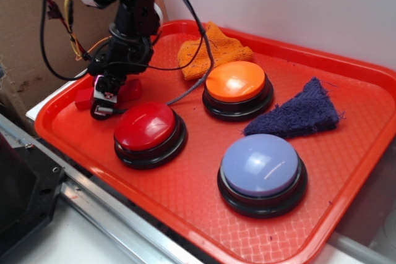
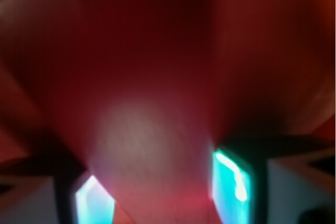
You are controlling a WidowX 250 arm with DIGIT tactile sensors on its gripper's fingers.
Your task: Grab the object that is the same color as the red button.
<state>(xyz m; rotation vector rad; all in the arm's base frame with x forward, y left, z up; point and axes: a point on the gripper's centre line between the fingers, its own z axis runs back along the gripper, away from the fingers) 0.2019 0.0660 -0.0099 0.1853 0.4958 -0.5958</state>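
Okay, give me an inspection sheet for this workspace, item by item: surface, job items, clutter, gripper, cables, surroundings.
Surface: red tray, textured floor, raised rim.
Job's things: red block at the tray's left edge, partly hidden by the gripper; red button just right of it.
Clutter: orange button, lavender-blue button, orange cloth, dark blue cloth.
Gripper: gripper down over the red block; whether it is closed on it cannot be told. Wrist view blurred red.
Cables: black cable hangs from the arm across the tray.
Surroundings: white wall behind, cardboard at left, metal rail in front.
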